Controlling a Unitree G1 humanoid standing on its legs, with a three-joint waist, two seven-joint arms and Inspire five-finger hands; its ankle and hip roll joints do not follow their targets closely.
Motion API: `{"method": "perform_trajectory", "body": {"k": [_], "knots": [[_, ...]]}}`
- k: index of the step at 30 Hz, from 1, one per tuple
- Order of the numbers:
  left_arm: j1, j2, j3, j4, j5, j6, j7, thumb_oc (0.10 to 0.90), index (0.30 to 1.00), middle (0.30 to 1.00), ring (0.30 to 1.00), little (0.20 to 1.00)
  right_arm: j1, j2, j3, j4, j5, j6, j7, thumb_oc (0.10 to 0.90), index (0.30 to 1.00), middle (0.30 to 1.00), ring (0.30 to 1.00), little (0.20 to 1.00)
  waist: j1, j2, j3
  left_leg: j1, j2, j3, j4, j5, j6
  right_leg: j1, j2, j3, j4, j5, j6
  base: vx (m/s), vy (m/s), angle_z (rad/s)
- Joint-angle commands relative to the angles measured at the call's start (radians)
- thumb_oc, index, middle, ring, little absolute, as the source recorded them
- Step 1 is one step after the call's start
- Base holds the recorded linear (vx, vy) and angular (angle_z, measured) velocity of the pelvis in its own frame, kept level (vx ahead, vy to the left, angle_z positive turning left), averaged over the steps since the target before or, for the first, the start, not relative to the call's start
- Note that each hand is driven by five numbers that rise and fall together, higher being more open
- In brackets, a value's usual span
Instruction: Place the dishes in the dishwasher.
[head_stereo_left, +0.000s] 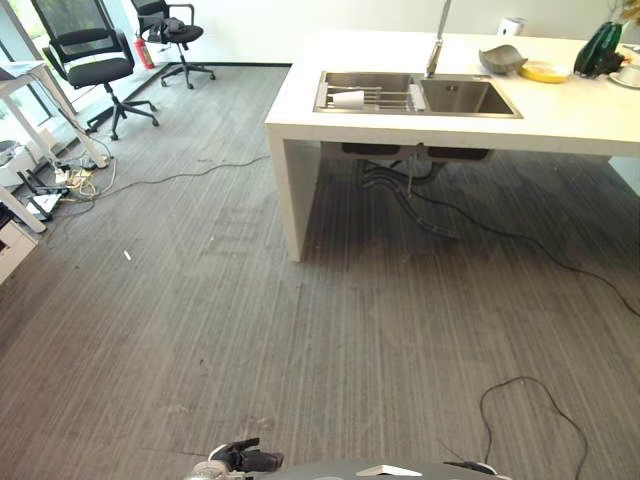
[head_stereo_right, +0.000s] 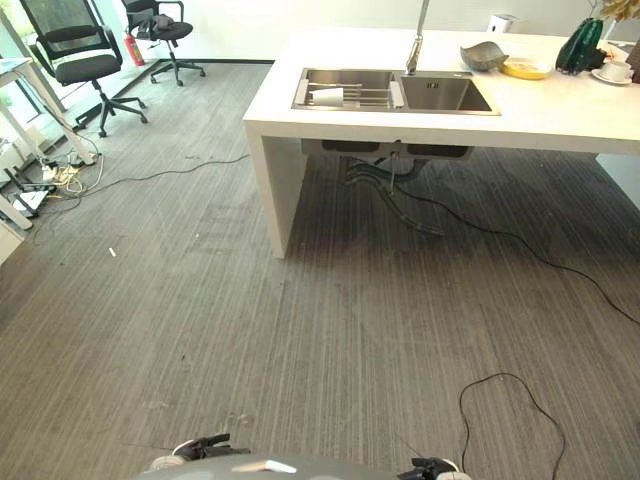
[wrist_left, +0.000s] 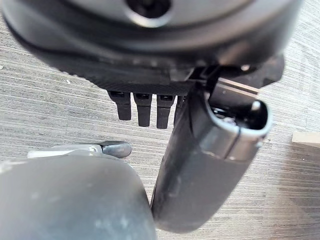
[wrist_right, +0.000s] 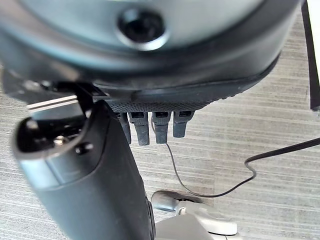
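A white counter (head_stereo_left: 300, 110) stands far ahead across the carpet, with a steel double sink (head_stereo_left: 460, 97) set in it. A white cup (head_stereo_left: 349, 99) lies on its side on a wire rack over the sink's left basin. Past the tap sit a grey bowl (head_stereo_left: 501, 59) and a yellow plate (head_stereo_left: 544, 72), and a white cup on a saucer (head_stereo_left: 628, 76) stands at the far right edge. My left hand (wrist_left: 142, 107) hangs over the carpet with straight fingers, holding nothing. My right hand (wrist_right: 155, 125) hangs the same way, open.
A dark green vase (head_stereo_left: 600, 48) stands by the yellow plate. Two black office chairs (head_stereo_left: 95, 60) and a red fire extinguisher (head_stereo_left: 145, 52) are at the far left, beside a white desk (head_stereo_left: 30, 95) with a tangle of cables. A thin cable (head_stereo_left: 200, 172) crosses the carpet.
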Motion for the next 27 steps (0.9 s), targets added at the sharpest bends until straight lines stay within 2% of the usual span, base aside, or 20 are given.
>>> {"method": "perform_trajectory", "body": {"k": [1, 13, 16, 17, 18, 20, 21, 22, 23, 25, 26, 27], "knots": [[-0.041, -0.035, -0.003, 0.073, 0.047, -0.005, 0.017, 0.8, 0.9, 0.9, 0.9, 0.9, -0.04, -0.019, 0.024, 0.007, -0.013, -0.019, -0.02, 0.8, 0.9, 0.9, 0.9, 0.9, 0.01, -0.004, -0.024, -0.007, 0.018, 0.008, 0.002, -0.042, -0.052, -0.014, -0.061, 0.006, 0.011, -0.046, 0.131, 0.0, 0.0, 0.0], [-0.062, -0.025, -0.004, 0.071, 0.031, -0.013, 0.059, 0.8, 0.9, 0.9, 0.9, 0.9, -0.084, -0.025, 0.015, -0.055, 0.055, -0.047, -0.051, 0.8, 0.9, 0.9, 0.9, 0.9, -0.005, 0.009, -0.007, -0.01, 0.029, -0.007, 0.003, -0.032, -0.057, -0.053, -0.041, 0.01, 0.082, -0.076, 0.106, 0.01, -0.026, 0.02], [-0.062, -0.021, 0.004, 0.069, 0.012, -0.018, 0.062, 0.8, 0.9, 0.9, 0.9, 0.9, -0.087, -0.021, 0.022, -0.061, 0.07, -0.05, -0.044, 0.8, 0.9, 0.9, 0.9, 0.9, -0.002, 0.003, 0.007, -0.028, 0.043, -0.003, 0.061, -0.045, -0.064, -0.059, -0.036, 0.011, 0.096, -0.083, 0.1, 0.01, -0.083, 0.08], [-0.062, -0.02, 0.008, 0.067, 0.004, -0.02, 0.065, 0.8, 0.9, 0.9, 0.9, 0.9, -0.088, -0.021, 0.024, -0.062, 0.074, -0.051, -0.043, 0.8, 0.9, 0.9, 0.9, 0.9, 0.001, -0.003, 0.015, -0.057, 0.045, 0.001, 0.124, -0.063, -0.07, -0.064, -0.037, 0.014, 0.099, -0.081, 0.098, -0.05, -0.151, 0.01], [-0.068, -0.017, 0.012, 0.062, -0.015, -0.024, 0.071, 0.8, 0.9, 0.9, 0.9, 0.9, -0.092, -0.027, 0.023, -0.069, 0.087, -0.055, -0.046, 0.8, 0.9, 0.9, 0.9, 0.9, 0.01, -0.025, 0.048, -0.158, 0.034, 0.017, 0.339, -0.077, -0.092, -0.065, -0.048, 0.022, 0.1, -0.078, 0.088, -0.04, -0.216, -0.02], [-0.073, -0.014, 0.017, 0.056, -0.035, -0.023, 0.066, 0.8, 0.9, 0.9, 0.9, 0.9, -0.087, -0.04, 0.016, -0.073, 0.097, -0.055, -0.043, 0.8, 0.9, 0.9, 0.9, 0.9, 0.022, -0.043, 0.081, -0.257, 0.036, 0.028, 0.59, -0.027, -0.119, -0.033, -0.06, 0.021, 0.086, -0.08, 0.072, 0.05, -0.22, 0.03], [-0.075, -0.016, 0.013, 0.061, -0.04, -0.021, 0.068, 0.8, 0.9, 0.9, 0.9, 0.9, -0.089, -0.049, 0.013, -0.061, 0.094, -0.045, -0.046, 0.8, 0.9, 0.9, 0.9, 0.9, 0.033, -0.039, 0.104, -0.321, 0.047, 0.057, 0.622, 0.013, -0.126, 0.006, -0.063, 0.006, 0.063, -0.094, 0.068, 0.19, -0.131, 0.03], [-0.075, -0.018, 0.014, 0.065, -0.036, -0.02, 0.069, 0.8, 0.9, 0.9, 0.9, 0.9, -0.09, -0.054, 0.011, -0.053, 0.09, -0.043, -0.049, 0.8, 0.9, 0.9, 0.9, 0.9, 0.035, -0.034, 0.105, -0.354, 0.056, 0.092, 0.582, 0.021, -0.125, 0.022, -0.062, -0.003, 0.054, -0.101, 0.07, 0.16, -0.057, -0.04], [-0.075, -0.018, 0.014, 0.065, -0.036, -0.02, 0.069, 0.8, 0.9, 0.9, 0.9, 0.9, -0.09, -0.054, 0.011, -0.053, 0.09, -0.043, -0.049, 0.8, 0.9, 0.9, 0.9, 0.9, 0.035, -0.034, 0.105, -0.354, 0.056, 0.092, 0.582, 0.021, -0.125, 0.022, -0.062, -0.003, 0.054, -0.101, 0.07, 0.19, 0.001, 0.06], [-0.056, -0.024, 0.024, 0.077, -0.025, -0.02, 0.073, 0.8, 0.9, 0.9, 0.9, 0.9, -0.084, -0.055, 0.006, -0.036, 0.08, -0.037, -0.054, 0.8, 0.9, 0.9, 0.9, 0.9, 0.054, -0.013, 0.093, -0.395, 0.075, 0.146, 0.407, 0.032, -0.101, 0.066, -0.039, 0.007, 0.031, -0.131, 0.079, 0.26, 0.05, 0.14], [-0.054, -0.025, 0.024, 0.077, -0.025, -0.02, 0.074, 0.8, 0.9, 0.9, 0.9, 0.9, -0.082, -0.055, 0.006, -0.036, 0.08, -0.037, -0.054, 0.8, 0.9, 0.9, 0.9, 0.9, 0.057, -0.017, 0.096, -0.384, 0.07, 0.152, 0.399, 0.033, -0.1, 0.073, -0.045, 0.01, 0.03, -0.133, 0.081, 0.47, 0.136, -0.02], [-0.037, -0.032, 0.024, 0.086, -0.019, -0.022, 0.081, 0.8, 0.9, 0.9, 0.9, 0.9, -0.086, -0.06, 0.011, -0.038, 0.071, -0.041, -0.054, 0.8, 0.9, 0.9, 0.9, 0.9, 0.09, 0.016, 0.085, -0.413, 0.096, 0.146, 0.175, 0.108, -0.109, 0.124, -0.016, 0.047, 0.015, -0.173, 0.089, 0.44, 0.11, -0.25]]}}
